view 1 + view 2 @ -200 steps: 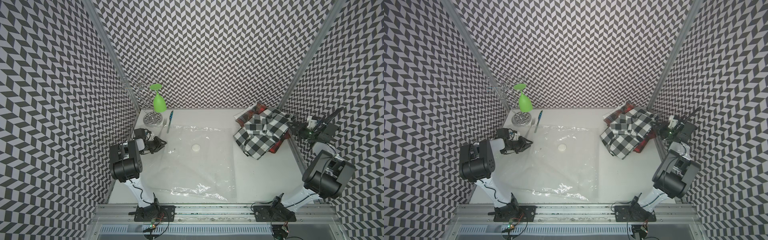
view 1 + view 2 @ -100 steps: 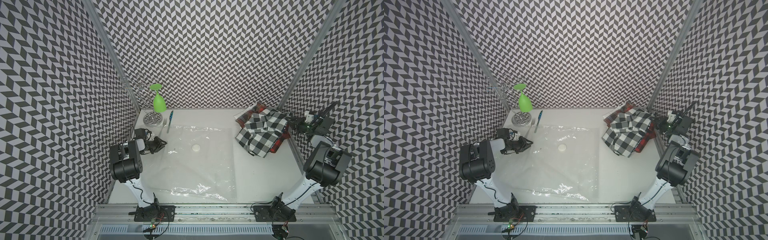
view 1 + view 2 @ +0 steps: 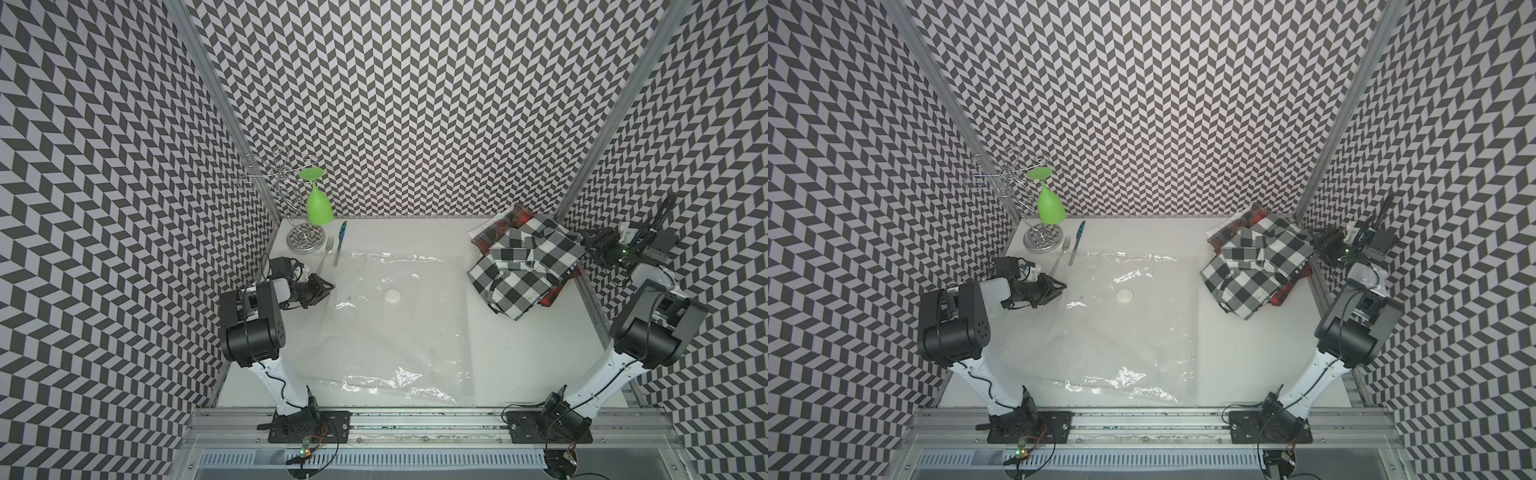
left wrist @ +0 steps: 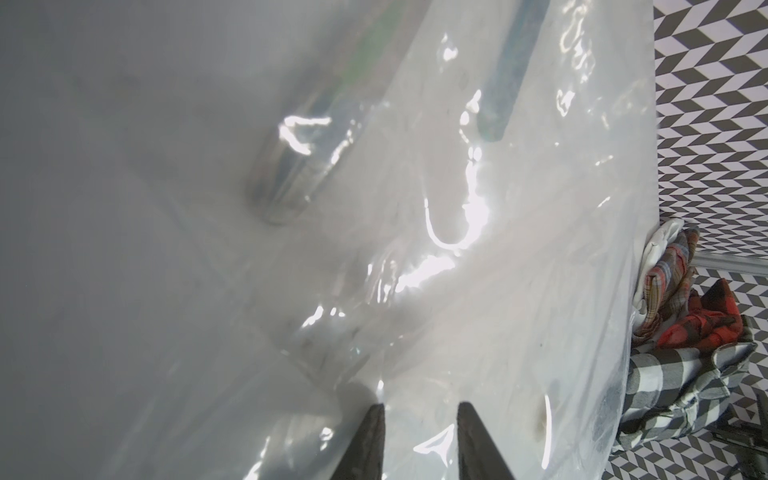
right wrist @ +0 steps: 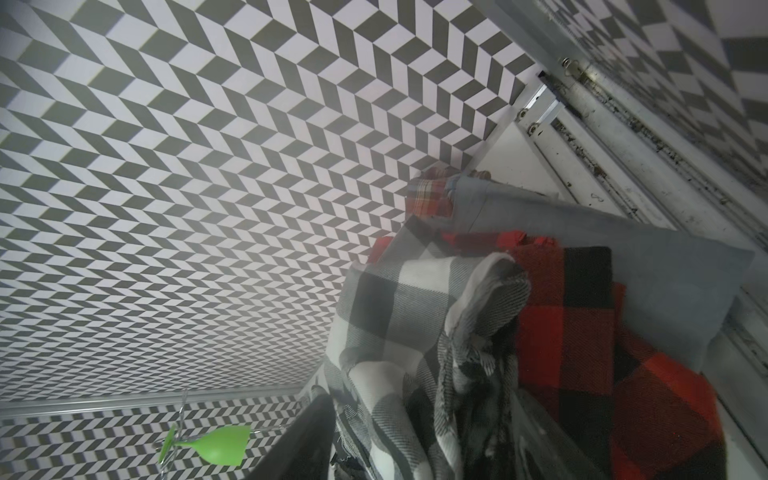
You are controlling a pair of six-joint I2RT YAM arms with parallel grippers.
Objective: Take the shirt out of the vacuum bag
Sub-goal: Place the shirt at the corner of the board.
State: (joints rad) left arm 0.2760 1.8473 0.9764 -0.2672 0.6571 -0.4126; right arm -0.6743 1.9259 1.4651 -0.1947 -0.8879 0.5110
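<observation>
Right gripper is seen spread wide, checked shirt cloth lying loose between jaws; left gripper is narrowly parted at vacuum bag edge; nothing is clamped.

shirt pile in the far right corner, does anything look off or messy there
Yes: the black-and-white checked shirt lies rumpled and skewed atop the red plaid clothes, its near corner spilling onto the white table rather than folded square.
</observation>
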